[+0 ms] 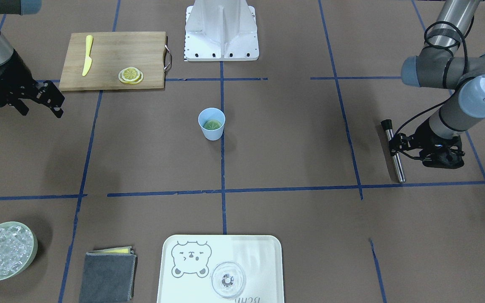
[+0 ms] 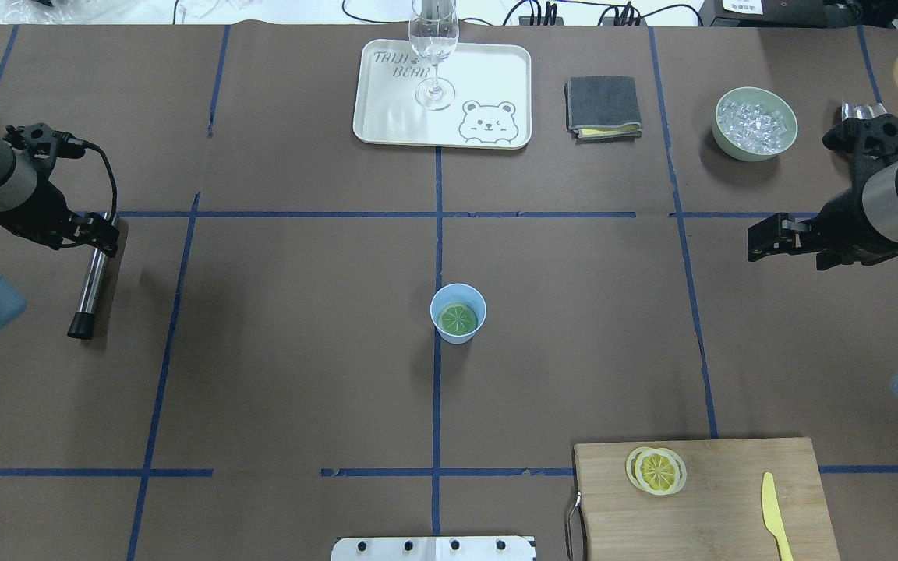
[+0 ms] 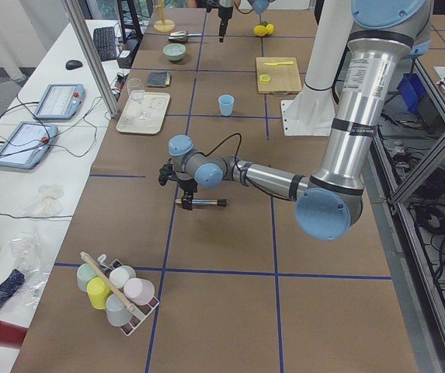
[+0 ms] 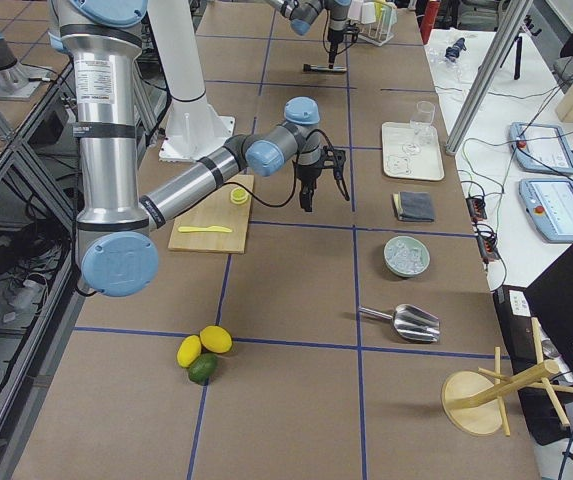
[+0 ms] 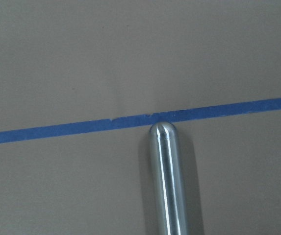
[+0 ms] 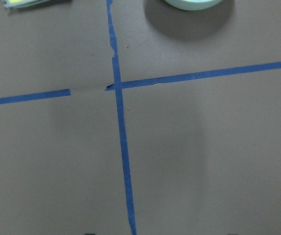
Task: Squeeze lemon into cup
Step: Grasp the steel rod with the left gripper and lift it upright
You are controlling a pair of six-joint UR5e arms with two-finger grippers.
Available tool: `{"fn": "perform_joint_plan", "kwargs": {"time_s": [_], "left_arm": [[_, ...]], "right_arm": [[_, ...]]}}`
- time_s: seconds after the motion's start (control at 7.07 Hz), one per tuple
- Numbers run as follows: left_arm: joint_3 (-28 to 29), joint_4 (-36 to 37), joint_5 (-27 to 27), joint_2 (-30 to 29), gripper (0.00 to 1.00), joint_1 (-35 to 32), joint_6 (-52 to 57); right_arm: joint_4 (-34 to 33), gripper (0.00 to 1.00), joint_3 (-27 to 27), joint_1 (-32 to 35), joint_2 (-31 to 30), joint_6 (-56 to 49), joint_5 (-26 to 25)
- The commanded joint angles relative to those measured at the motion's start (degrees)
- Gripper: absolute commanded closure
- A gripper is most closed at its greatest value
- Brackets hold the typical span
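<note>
The light-blue cup (image 1: 211,123) stands upright at the table's middle and also shows in the overhead view (image 2: 457,313). A lemon slice (image 2: 458,319) lies flat inside the cup and looks greenish there. More lemon slices (image 1: 131,75) are stacked on the wooden cutting board (image 1: 112,59). My right gripper (image 1: 43,110) is open and empty. It hovers well to the side of the cup, near the board. My left gripper (image 1: 395,145) is open above a steel rod (image 1: 396,162) with a black end, low over the table and far from the cup.
A yellow knife (image 1: 87,61) lies on the board. A pale green bowl of ice (image 1: 3,250), a folded grey cloth (image 1: 107,275) and a white tray (image 1: 259,252) bearing a clear glass (image 1: 228,280) line the far edge. The white robot base (image 1: 221,31) stands behind the cup.
</note>
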Motion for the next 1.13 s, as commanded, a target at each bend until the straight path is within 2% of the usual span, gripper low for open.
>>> {"fn": "perform_joint_plan", "kwargs": {"time_s": [0.0, 0.28, 0.42, 0.57, 0.99], "left_arm": [[2.3, 0.0, 0.1, -1.9, 0.17, 1.4, 0.4], [2.8, 0.0, 0.2, -1.9, 0.32, 1.6, 0.4], [2.8, 0.0, 0.3, -1.9, 0.58, 1.7, 0.4], [2.8, 0.1, 0.3, -1.9, 1.0, 1.7, 0.4], [1.7, -0.1, 0.3, -2.1, 1.0, 1.3, 0.4]], "right_arm": [[0.3, 0.06, -0.1, 0.0, 0.0, 0.1, 0.1], [0.3, 0.05, 0.0, 0.0, 0.1, 0.2, 0.1], [0.3, 0.05, 0.0, 0.0, 0.1, 0.2, 0.0], [0.3, 0.05, 0.0, -0.1, 0.1, 0.2, 0.1], [0.4, 0.04, 0.0, 0.0, 0.1, 0.2, 0.1]]}}
